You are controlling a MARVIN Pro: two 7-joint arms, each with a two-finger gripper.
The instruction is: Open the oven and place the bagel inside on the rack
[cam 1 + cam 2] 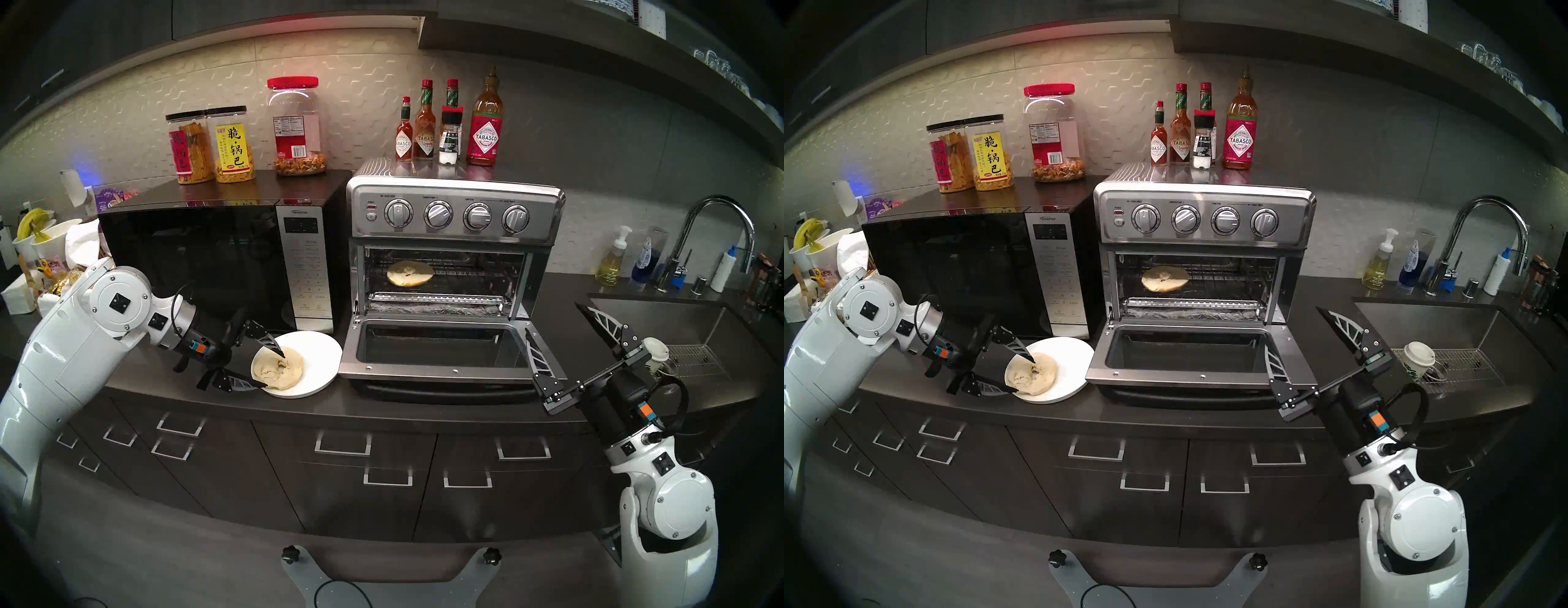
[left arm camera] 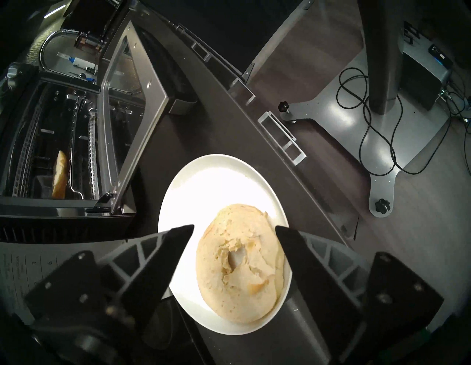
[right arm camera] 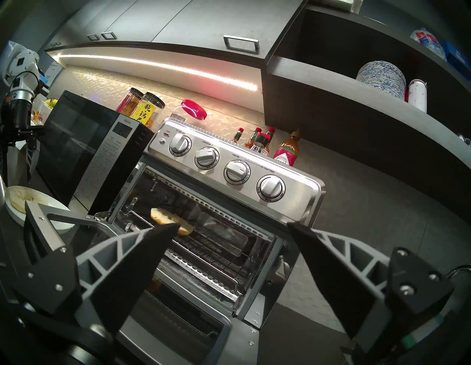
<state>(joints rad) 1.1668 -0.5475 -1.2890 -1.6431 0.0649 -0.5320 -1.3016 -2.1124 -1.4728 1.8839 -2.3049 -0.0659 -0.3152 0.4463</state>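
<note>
1. On the dark counter you have the oven at centre, its glass door dropped flat toward you, the black microwave touching its side at 9 o'clock.
2. One bagel half already lies cut face up on the rack, left of the rack's middle; the foil-lined tray sits on the level below it.
3. The second bagel half lies cut face up on the white plate, which stands at 7 o'clock from the oven, just beside the door's left corner.
4. Your left gripper reaches over the plate from 9 o'clock, angled downward. Its fingers are spread and straddle the bagel half: in the left wrist view one fingertip hangs over bare plate with a gap to the bread, the other stands at the bread's edge. Whether that one touches, you cannot tell. No clamp on the bread yet.
5. Your right gripper is parked at 4 o'clock from the oven, near the door's right corner, tilted slightly upward, fingers fully spread and holding nothing.
6. Behind the right gripper, at 3 o'clock: sink with a paper cup in it.
7. Sauce bottles stand on the oven's top.
</note>
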